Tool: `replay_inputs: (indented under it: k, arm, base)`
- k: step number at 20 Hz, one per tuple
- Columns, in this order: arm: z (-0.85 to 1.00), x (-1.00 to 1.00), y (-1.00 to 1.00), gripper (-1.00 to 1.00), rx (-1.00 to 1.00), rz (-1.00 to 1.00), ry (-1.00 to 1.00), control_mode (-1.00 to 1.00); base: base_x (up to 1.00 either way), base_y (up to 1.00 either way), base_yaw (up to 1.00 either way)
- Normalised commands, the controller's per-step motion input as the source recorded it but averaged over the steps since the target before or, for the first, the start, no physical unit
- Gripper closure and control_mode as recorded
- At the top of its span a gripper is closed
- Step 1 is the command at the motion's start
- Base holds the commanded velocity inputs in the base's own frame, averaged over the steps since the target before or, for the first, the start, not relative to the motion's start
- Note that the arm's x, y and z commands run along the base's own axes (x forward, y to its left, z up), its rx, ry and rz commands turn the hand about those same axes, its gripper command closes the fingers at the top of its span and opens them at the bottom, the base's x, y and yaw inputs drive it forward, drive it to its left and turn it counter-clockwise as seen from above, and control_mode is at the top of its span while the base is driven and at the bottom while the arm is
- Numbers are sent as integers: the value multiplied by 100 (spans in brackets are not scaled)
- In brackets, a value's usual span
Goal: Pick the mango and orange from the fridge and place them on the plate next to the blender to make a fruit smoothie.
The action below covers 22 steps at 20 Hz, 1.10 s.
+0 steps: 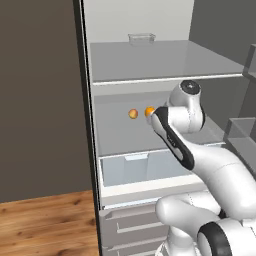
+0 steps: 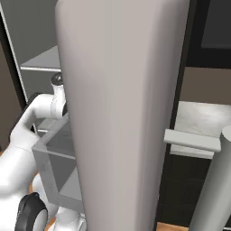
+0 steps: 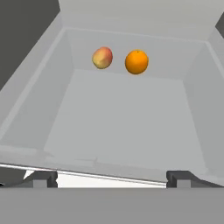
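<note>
Pale grey fridge [image 1: 150, 65] interior, wood floor [image 1: 45, 225] lower left; mango [image 3: 102, 57] and orange [image 3: 137, 61] just beside each other around the shelf's [image 3: 122, 122] middle; claw [image 3: 111, 178] spread wide, empty, at its front edge.

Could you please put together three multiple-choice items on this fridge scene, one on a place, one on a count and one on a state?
1. Where does the mango lie in the hand view?
A. Left of the orange, around the middle of the shelf
B. In the clear drawer
C. On the top shelf

2. How many fruits lie on that middle shelf?
A. One
B. Two
C. Four

3. How is the gripper?
A. Shut on the orange
B. Shut on the mango
C. Open, holding nothing

Answers: 1 A, both fruits lie around the middle of the shelf, apart. 2 B, only these two show. 3 C, the fingers stand wide apart, well short of the fruit.
</note>
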Motion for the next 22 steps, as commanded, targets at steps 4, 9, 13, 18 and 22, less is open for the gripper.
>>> replay_inputs:
  k: [4,9,13,18,22]
  arm:
    - [-1,28,-25,-100,0,0,-1,-100]
    - [-12,37,-12,-100,0,0,0,-100]
    - [-24,49,-3,-100,0,0,0,-100]
    - [-16,46,-7,-100,0,0,0,-100]
    - [-24,40,-6,-100,0,0,0,-100]
  base:
    - [0,0,0]
    - [0,0,0]
    - [0,0,0]
    - [0,0,0]
    - [0,0,0]
